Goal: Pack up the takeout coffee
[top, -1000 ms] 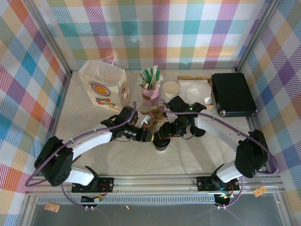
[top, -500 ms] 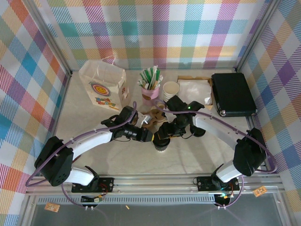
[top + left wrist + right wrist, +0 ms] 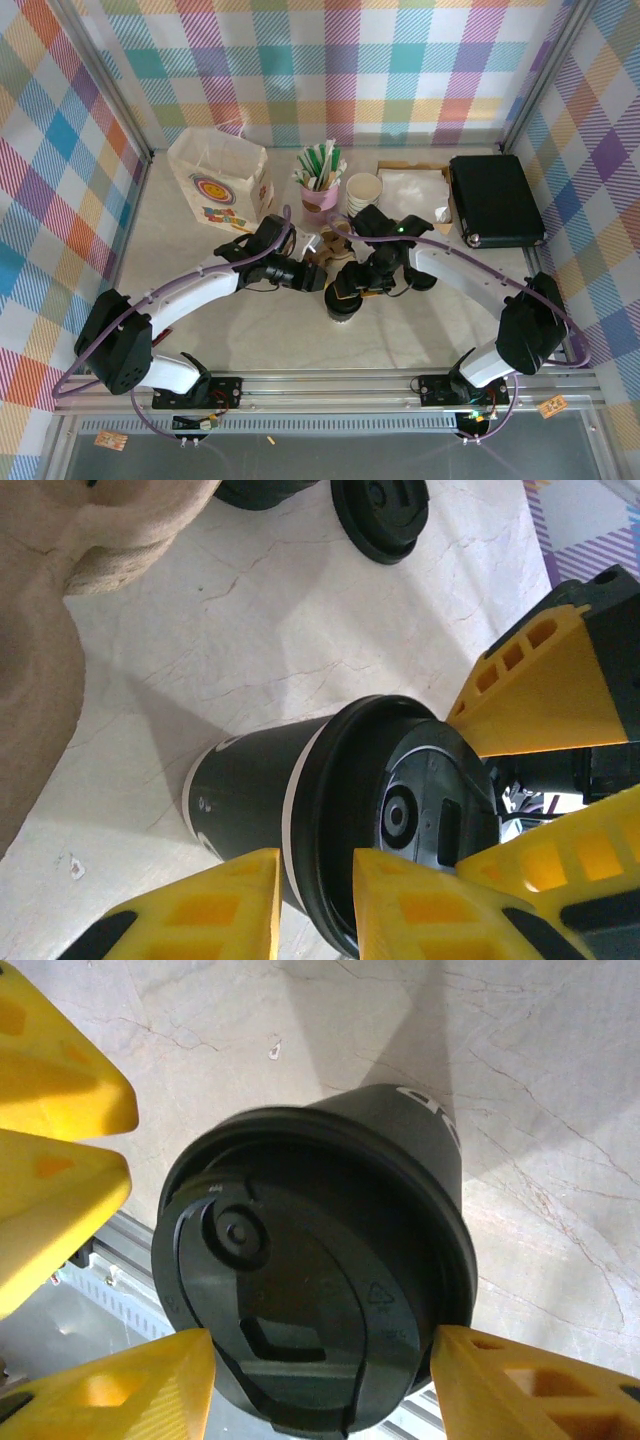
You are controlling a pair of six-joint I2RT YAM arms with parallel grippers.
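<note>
Right gripper (image 3: 322, 1335) straddles the coffee cup (image 3: 400, 1135) at its lid (image 3: 290, 1290), fingers close against both sides; I can't tell whether it's gripping. Left gripper (image 3: 318, 860), barely parted, is just short of the lid, empty.

"What do the arms look like?"

"The left arm (image 3: 190, 295) and right arm (image 3: 470, 272) match: smooth white shells between bulky black joints, bolted to black base plates (image 3: 215, 388). A thin lilac cable (image 3: 160, 294) trails along each (looping loosely). The fingers (image 3: 200, 918) are bright yellow wedges with hollow, ribbed pockets."
</note>
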